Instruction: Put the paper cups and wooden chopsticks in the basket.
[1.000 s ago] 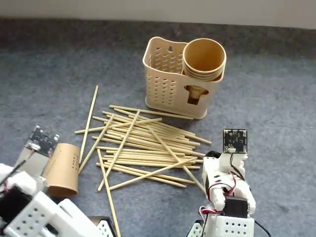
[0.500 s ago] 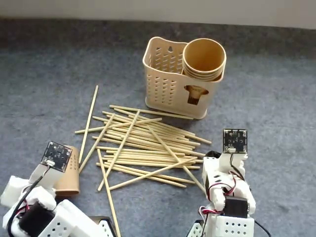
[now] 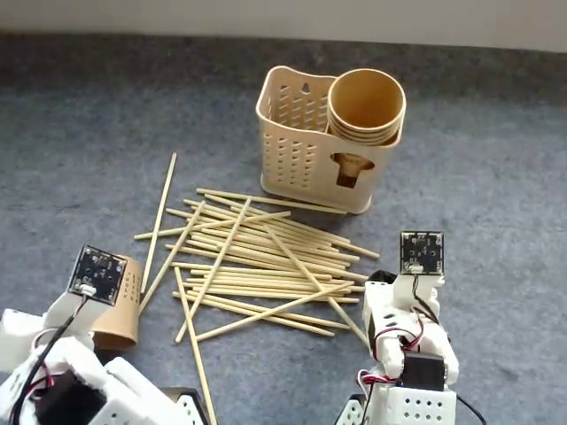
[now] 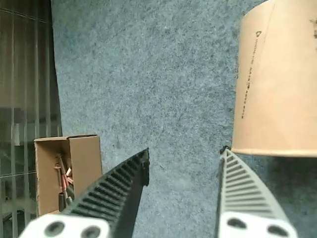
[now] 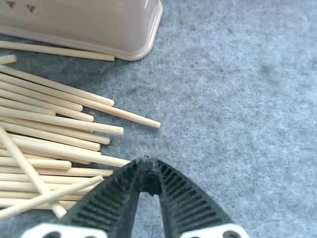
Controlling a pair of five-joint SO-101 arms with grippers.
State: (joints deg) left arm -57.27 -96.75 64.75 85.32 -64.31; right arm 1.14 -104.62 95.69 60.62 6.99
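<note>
A brown paper cup (image 3: pixel 121 308) lies on its side at the front left of the carpet, partly under my left arm (image 3: pixel 96 274). My left gripper (image 4: pixel 185 151) is open, and one fingertip (image 4: pixel 226 152) sits at the rim of the paper cup (image 4: pixel 280 79), which stays outside the jaws. Several wooden chopsticks (image 3: pixel 257 266) lie in a loose pile in the middle. The cream basket (image 3: pixel 301 146) stands at the back with a stack of paper cups (image 3: pixel 365 106) in it. My right gripper (image 5: pixel 146 162) is shut and empty, just beside the ends of the chopsticks (image 5: pixel 54 129).
Grey carpet covers the floor. A corner of the basket (image 5: pixel 99 25) lies ahead of the right gripper. A small open cardboard box (image 4: pixel 69 168) stands off the carpet, beyond the left gripper. The right arm (image 3: pixel 412 310) rests at the front right.
My left arm has turned a little and still covers part of the lying paper cup. The right arm, basket and chopsticks have not moved.
</note>
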